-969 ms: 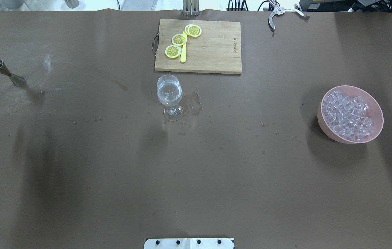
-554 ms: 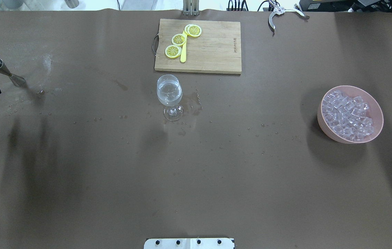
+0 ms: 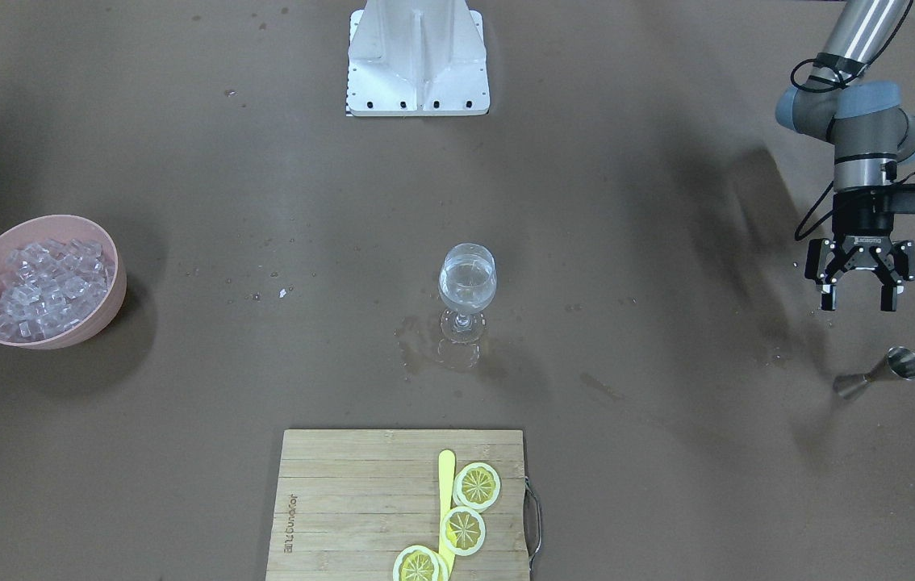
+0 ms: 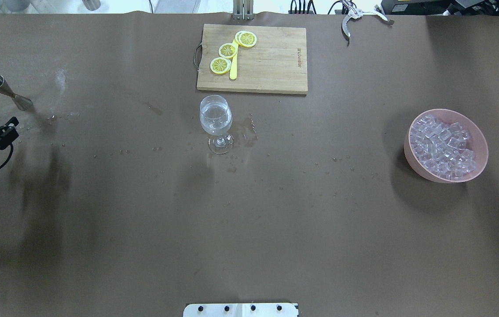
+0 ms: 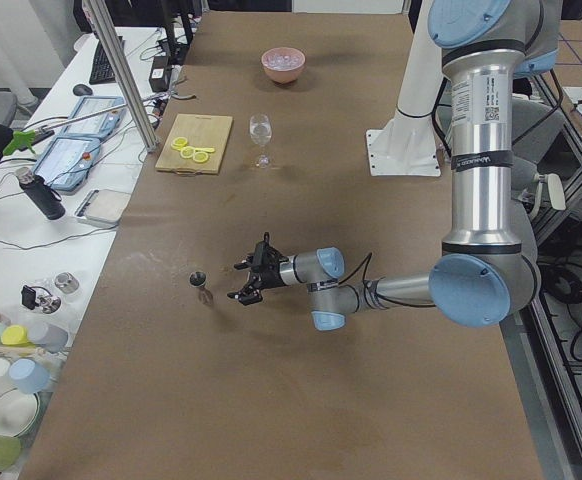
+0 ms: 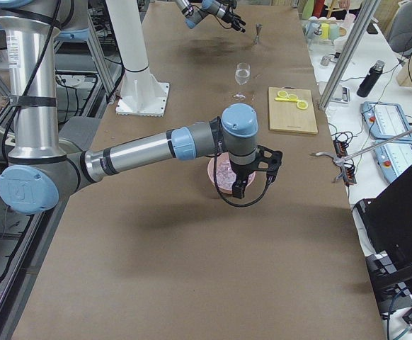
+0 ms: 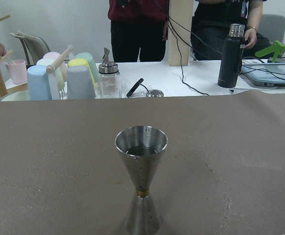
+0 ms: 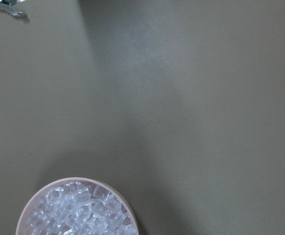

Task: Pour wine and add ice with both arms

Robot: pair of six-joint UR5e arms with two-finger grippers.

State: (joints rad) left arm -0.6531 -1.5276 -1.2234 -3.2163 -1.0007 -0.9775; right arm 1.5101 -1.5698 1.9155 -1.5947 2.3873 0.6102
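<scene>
Left gripper (image 3: 857,305) hangs spread wide, empty, just short of the steel jigger (image 3: 879,376) (a little wine (image 7: 140,151) inside). Right gripper (image 6: 239,188) is by the ice (image 3: 46,286), spread wide.

Off-task items on the brown table cover (image 4: 276,229)
A wooden cutting board (image 4: 271,61) is lying far centre, carrying three lemon slices (image 4: 228,50) and a yellow stick (image 4: 233,70) on its left part; metal tongs (image 4: 352,14) are lying apart, far right; a white base plate (image 4: 240,310) is sitting near centre.
</scene>
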